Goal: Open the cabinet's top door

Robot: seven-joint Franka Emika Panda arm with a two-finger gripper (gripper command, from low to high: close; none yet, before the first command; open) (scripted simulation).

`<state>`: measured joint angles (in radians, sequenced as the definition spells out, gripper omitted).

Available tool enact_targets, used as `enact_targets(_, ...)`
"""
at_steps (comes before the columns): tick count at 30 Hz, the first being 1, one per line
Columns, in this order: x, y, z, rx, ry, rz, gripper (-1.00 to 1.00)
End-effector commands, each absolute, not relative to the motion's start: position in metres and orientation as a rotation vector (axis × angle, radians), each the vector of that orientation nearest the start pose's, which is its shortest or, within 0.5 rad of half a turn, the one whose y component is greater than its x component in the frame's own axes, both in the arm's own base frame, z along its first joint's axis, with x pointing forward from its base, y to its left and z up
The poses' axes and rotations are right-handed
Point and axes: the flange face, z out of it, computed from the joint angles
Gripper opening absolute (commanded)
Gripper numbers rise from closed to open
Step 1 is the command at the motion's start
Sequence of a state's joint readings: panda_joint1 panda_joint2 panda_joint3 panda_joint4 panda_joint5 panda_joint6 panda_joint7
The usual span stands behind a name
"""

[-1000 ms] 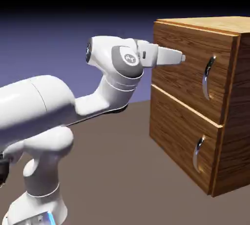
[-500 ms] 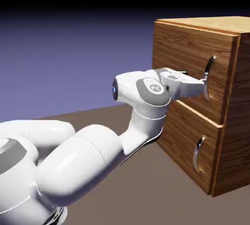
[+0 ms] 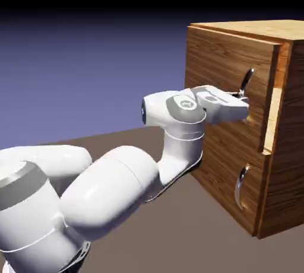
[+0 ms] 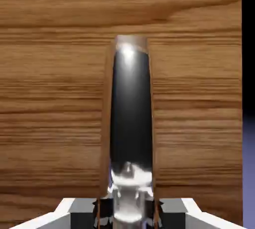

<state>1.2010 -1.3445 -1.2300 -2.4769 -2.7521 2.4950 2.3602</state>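
Displaced outward since the earlier frame, the top door stands ajar on the cabinet; exterior view: pale interior shows along its right edge, above the lower panel, and the tool is at the curved handle. Hand view: the tool pinches the handle, fingertips on either side, before horizontal wood grain.

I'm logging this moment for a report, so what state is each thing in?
Brown wood-grain top door: slightly open.
Brown wood-grain lower panel: closed.
Curved silver top handle: between the fingers, gripped.
Grey gripper fingers: closed on that handle.
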Motion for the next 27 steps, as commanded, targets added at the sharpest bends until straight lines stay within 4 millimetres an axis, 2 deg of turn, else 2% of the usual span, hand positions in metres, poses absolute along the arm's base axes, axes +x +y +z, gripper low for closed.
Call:
enact_targets(1,0.439,-0.082,0.475,-1.717,0.784,-1.824,-1.0)
enact_targets(9,0.457,-0.09,0.476,-1.73,0.736,-1.791,-1.0)
enact_targets(12,0.456,-0.09,0.481,-1.754,0.735,-1.773,-1.0)
enact_targets(19,0.402,-0.068,0.482,-1.747,0.862,-1.845,-1.0)
enact_targets(27,0.355,-0.042,0.482,-1.731,0.981,-1.918,-1.0)
